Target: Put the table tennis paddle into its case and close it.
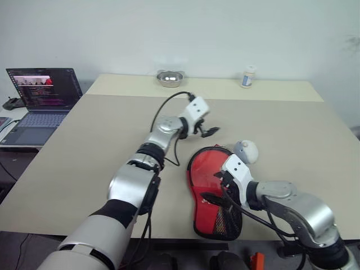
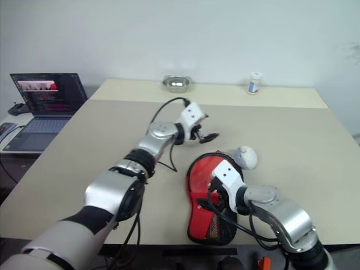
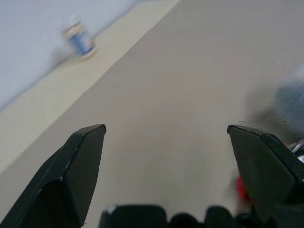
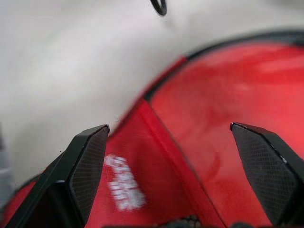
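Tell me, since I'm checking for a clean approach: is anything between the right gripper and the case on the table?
Nothing visible does. The right gripper hangs directly over the case, fingers spread wide with only red fabric between them. The grey-and-white ball lies beside the case's far edge, out of the path. The left gripper is off beyond the case, open.

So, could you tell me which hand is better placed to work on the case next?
Probably the right hand: it hovers open directly over the red case, while the left hand, also open, is out over bare table beyond it.
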Action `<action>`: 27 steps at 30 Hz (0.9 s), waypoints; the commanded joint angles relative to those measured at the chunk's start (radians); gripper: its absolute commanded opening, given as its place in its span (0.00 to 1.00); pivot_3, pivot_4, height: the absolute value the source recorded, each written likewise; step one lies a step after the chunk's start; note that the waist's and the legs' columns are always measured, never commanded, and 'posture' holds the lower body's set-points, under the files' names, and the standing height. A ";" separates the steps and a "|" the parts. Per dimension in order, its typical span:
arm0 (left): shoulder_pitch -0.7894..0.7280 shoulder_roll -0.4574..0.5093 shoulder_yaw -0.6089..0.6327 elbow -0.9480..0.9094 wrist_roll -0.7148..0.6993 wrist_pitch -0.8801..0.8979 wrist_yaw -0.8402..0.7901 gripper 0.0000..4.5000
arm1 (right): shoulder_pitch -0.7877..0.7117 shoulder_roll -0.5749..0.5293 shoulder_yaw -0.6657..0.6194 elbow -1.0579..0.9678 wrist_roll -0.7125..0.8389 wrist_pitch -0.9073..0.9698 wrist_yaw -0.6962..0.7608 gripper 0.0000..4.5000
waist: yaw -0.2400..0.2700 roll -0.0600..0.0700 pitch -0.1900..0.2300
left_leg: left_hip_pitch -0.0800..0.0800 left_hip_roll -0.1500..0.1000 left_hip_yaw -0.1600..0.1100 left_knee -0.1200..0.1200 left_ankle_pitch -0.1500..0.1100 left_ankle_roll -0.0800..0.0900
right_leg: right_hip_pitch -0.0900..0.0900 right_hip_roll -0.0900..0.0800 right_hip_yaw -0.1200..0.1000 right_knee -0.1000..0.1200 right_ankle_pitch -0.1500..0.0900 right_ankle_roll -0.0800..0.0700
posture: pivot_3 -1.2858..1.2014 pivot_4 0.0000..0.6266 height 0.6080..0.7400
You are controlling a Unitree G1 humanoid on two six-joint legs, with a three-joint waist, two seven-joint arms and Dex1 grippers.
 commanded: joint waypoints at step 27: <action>0.453 -0.033 -0.276 -0.448 -0.057 0.022 -0.416 0.99 | -0.021 -0.236 -0.333 0.197 0.048 -0.177 -0.052 1.00 | 0.015 0.003 -0.002 | 0.005 -0.003 -0.009 0.003 0.001 0.001 | 0.011 -0.003 -0.004 -0.001 -0.001 -0.001 | 0.52 0.24 1.00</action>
